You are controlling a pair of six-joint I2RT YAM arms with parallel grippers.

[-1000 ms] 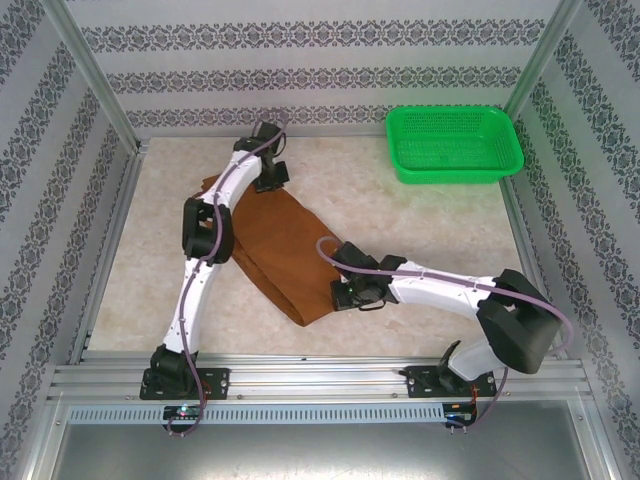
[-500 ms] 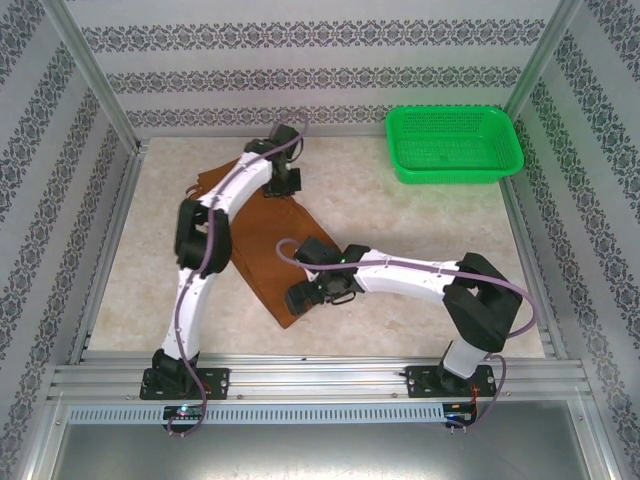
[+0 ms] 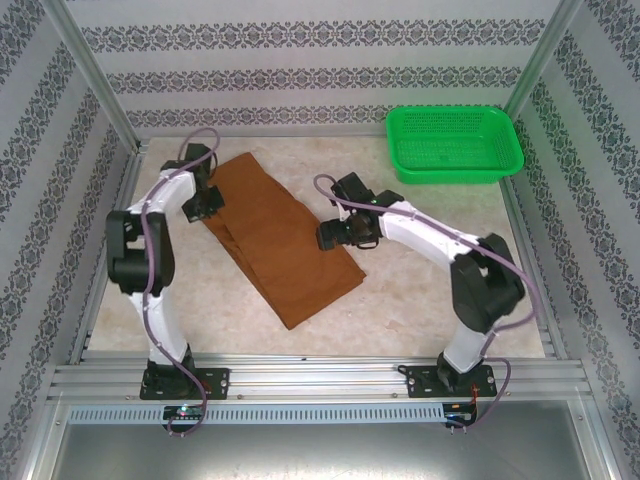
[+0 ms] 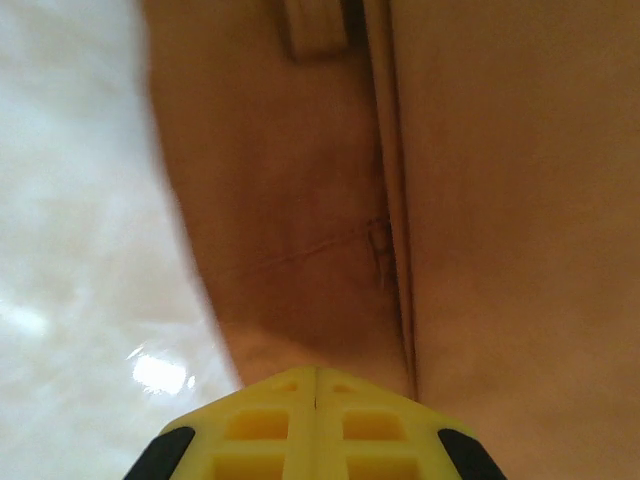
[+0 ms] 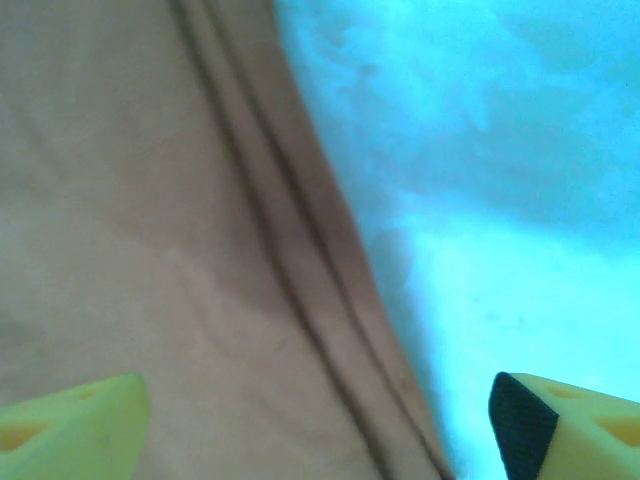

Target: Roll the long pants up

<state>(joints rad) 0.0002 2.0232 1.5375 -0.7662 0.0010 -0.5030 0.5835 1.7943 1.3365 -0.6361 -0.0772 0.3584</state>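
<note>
Rust-brown cloth long pants (image 3: 285, 245), folded into 1 flat, narrow strip, lie diagonally from upper left to lower centre. Left gripper (image 3: 208, 205): fingers pressed together at the strip's upper-left edge. Right gripper (image 3: 330, 236): fingers spread over its right edge.

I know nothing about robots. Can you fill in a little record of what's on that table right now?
Cloth: long pants, rust-brown, lying flat and diagonal, not yet rolled
Left: left gripper shut, at the pants' far left edge
Right: right gripper open, over the pants' right edge
Other: green basket in the far right corner, apart from the pants
Surface: pale table
</note>
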